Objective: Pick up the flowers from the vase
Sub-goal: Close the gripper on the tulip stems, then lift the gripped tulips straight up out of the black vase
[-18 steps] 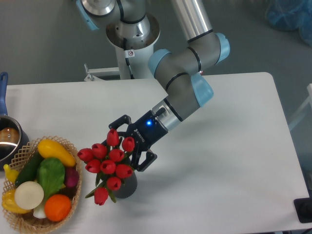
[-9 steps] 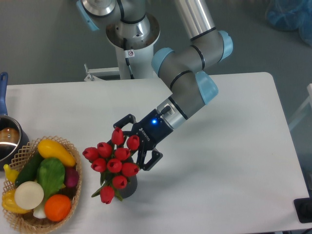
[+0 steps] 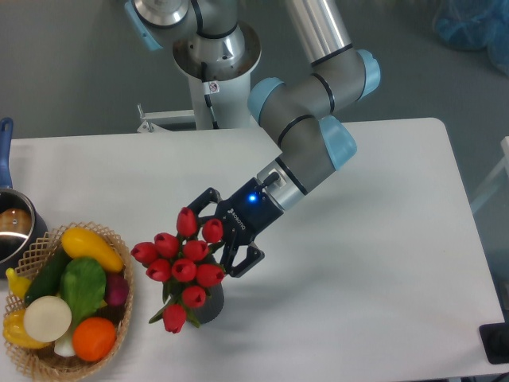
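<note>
The flowers point(image 3: 184, 269) are a bunch of red tulip buds with green leaves, standing in the small dark grey vase point(image 3: 208, 307) near the table's front edge. My gripper point(image 3: 218, 239) reaches down from the upper right into the bunch just above the vase. One black finger point(image 3: 200, 199) shows at the bunch's upper edge and the other finger point(image 3: 248, 259) at its right side. The buds cover both fingertips, so whether they press on the stems is hidden. The stems are hidden too.
A wicker basket point(image 3: 36, 247) of toy vegetables and fruit stands at the front left, close to the flowers. A metal pot point(image 3: 13, 227) with a blue handle sits at the left edge. The arm's base point(image 3: 215, 56) stands behind the table.
The gripper shifted a little right, and the bunch leaned right with it. In the last half second the upper buds eased slightly back to the left. The vase stayed in place.
</note>
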### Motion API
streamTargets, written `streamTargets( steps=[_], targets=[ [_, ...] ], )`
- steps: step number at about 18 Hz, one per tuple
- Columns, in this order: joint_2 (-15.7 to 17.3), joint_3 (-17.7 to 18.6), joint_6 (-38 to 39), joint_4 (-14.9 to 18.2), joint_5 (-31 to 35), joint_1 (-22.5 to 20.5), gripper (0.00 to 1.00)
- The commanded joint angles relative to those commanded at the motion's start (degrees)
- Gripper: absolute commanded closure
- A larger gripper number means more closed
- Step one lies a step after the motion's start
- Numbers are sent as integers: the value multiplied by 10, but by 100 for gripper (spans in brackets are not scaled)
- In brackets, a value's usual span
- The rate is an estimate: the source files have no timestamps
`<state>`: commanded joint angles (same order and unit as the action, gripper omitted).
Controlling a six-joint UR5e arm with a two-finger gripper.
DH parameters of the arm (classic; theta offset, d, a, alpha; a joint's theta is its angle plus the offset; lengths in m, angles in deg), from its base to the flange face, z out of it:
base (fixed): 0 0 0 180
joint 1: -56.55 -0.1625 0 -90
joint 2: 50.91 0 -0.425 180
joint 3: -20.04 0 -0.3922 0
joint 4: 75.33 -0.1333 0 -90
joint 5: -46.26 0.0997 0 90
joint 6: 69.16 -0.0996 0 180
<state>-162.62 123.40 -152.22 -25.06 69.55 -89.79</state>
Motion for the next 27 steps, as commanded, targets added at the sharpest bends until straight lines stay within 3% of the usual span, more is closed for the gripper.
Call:
streamTargets(
  steps=[3,6,20,27],
  targets=[
    [1,-1,-1,0,0,-4,46],
    [1,-1,1,0,0,-5,66],
    [3,2,4,0,-20,-10,68],
    [16,4,17,1,-68,-24,68]
  ],
)
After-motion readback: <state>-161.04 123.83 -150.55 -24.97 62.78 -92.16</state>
